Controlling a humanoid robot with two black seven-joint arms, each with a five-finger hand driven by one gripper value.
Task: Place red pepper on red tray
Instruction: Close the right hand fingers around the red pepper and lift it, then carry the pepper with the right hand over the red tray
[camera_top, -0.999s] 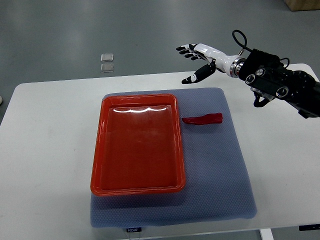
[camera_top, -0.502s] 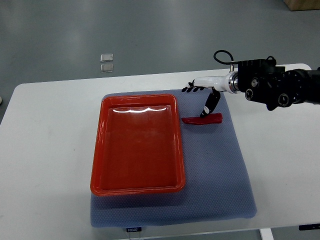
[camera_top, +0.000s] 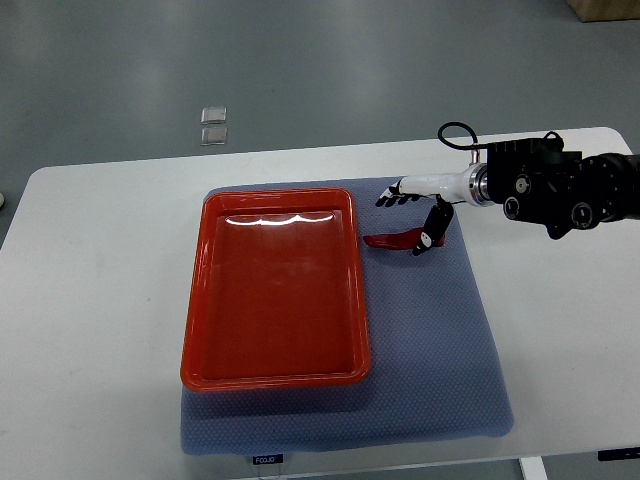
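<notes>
1. Pepper (camera_top: 396, 240): on the blue mat (camera_top: 440, 340), just right of the tray (camera_top: 270, 290); the thumb crosses it near its right end.
2. Right hand (camera_top: 415, 205): low over the pepper, fingers spread, thumb tip touching it; no grasp visible.
3. Surface (camera_top: 90, 300): white.

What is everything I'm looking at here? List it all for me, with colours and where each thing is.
red tray: one, red-orange, nothing in it, on the left part of the mat
red pepper: one, red, on the mat just right of the tray's top corner
mat: one, blue-grey, under tray and pepper
table: one, white
small clear squares: two, clear, on the grey floor beyond the table
right hand: one, white and black, at the pepper's right end, thumb touching it, grasp not closed; arm enters from the right
</notes>
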